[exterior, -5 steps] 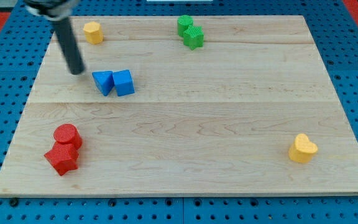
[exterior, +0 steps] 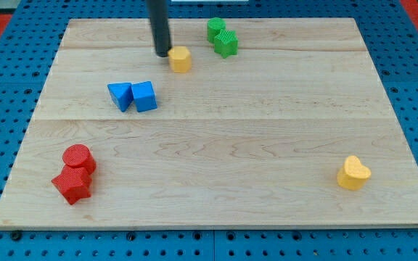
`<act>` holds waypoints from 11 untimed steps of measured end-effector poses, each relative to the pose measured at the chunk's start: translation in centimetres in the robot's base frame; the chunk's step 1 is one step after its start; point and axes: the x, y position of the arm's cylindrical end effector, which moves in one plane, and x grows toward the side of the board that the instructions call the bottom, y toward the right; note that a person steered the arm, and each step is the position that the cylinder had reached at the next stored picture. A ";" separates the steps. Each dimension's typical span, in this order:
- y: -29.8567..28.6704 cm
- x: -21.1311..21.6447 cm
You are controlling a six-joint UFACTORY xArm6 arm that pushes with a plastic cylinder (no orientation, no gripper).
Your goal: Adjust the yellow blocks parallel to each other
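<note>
Your arm carries no claw, only a straight dark rod, so there is nothing to call wide, narrow or holding. My tip (exterior: 162, 53) stands on the pale wooden board (exterior: 267, 130) just at the nine o'clock side of the small yellow block (exterior: 181, 59), touching it or nearly so; its exact shape is hard to make out.

You will find the other yellow block, heart-shaped (exterior: 353, 173), well apart, far toward four o'clock near the board's lower right corner.

At about two o'clock from the small yellow block sit the two green blocks (exterior: 222, 38), touching each other near the top edge. At about eight o'clock from my tip lie the blue triangular block (exterior: 120, 96) and the blue cube-like block (exterior: 144, 96), side by side. Near the lower left corner, the red cylinder (exterior: 78, 157) touches the red star-like block (exterior: 72, 185) below it.
</note>
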 end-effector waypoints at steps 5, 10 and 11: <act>23.2 20.1; 28.6 28.8; 23.9 26.2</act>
